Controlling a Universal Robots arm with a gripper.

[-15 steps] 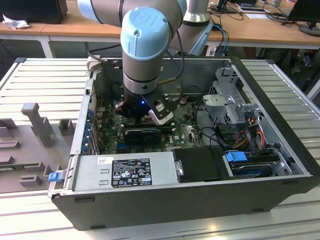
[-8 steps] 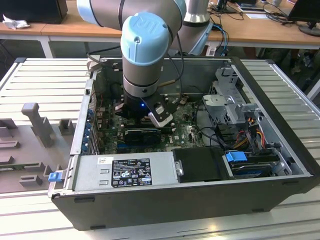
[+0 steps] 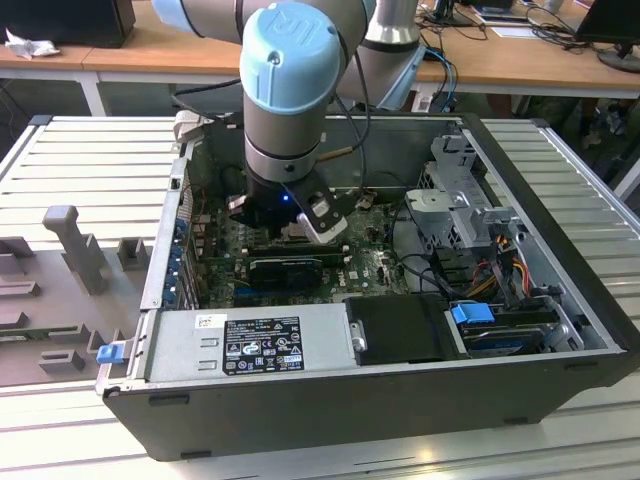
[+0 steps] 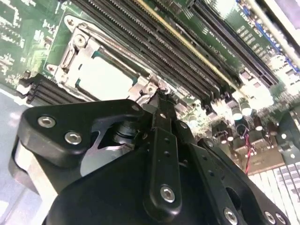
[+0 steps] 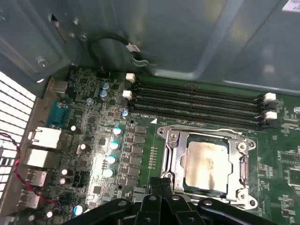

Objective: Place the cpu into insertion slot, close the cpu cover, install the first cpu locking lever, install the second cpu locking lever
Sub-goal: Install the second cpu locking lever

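Reaching down into the open computer case, wrist slightly tilted over the motherboard. Gripper jaws pressed shut, empty, tips at the cpu cover edge. Cpu seated in the insertion slot, cover closed around it, memory slots just beside.

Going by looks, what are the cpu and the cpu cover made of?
The cpu looks like pale silver-grey metal, matte with dull smudged patches. The cpu cover around it seems bare stamped steel: thin, brighter, with glinting edges.
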